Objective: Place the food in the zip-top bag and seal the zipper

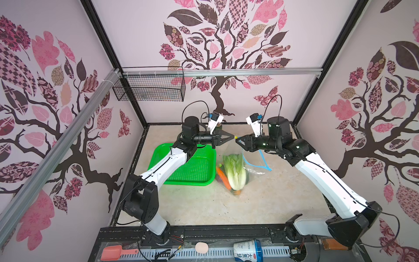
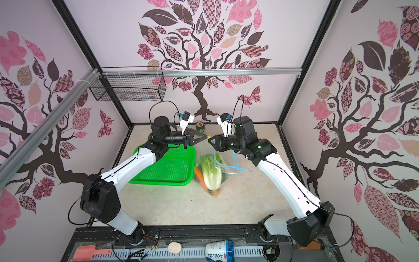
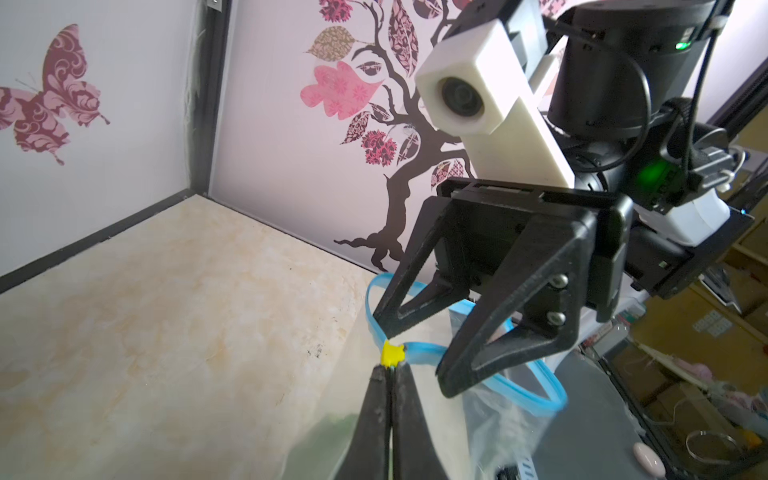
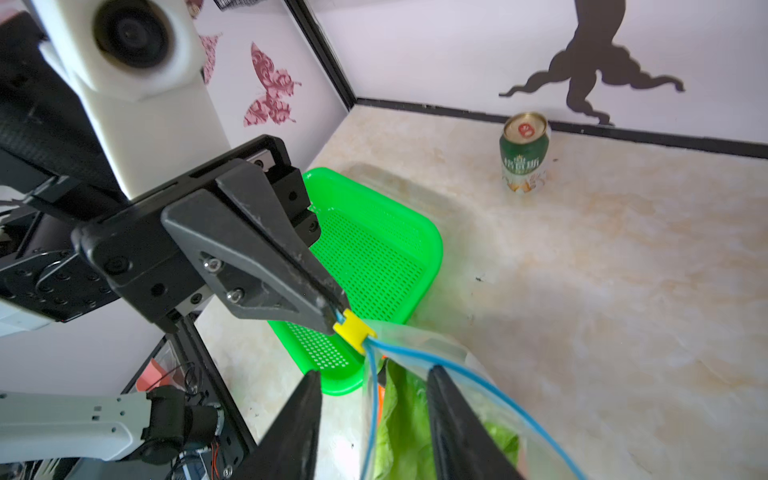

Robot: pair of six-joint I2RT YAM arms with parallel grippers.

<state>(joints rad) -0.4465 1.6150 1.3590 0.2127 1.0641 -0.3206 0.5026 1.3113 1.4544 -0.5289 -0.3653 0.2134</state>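
Blue zipper [image 3: 424, 348] sat clamped in left gripper [image 3: 390, 368] at slider [image 3: 392, 353]; right gripper [image 3: 415, 355] gaped alongside; bag's [image 3: 498, 419] weight could pull it free.

Top views: high over the near side, tilted down toward the back wall [image 1: 226, 102]; whole surface [image 1: 204, 204] in frame, far off.
Left wrist: close behind the left fingers [image 3: 372, 415], facing the right fingers [image 3: 536, 266] and a back corner [image 3: 199, 183].
Right wrist: close behind the right fingers, facing the left fingers and the opposite back corner [image 4: 353, 99].
Shared: zipper [image 3: 419, 345] end at its yellow tab, in all four views.
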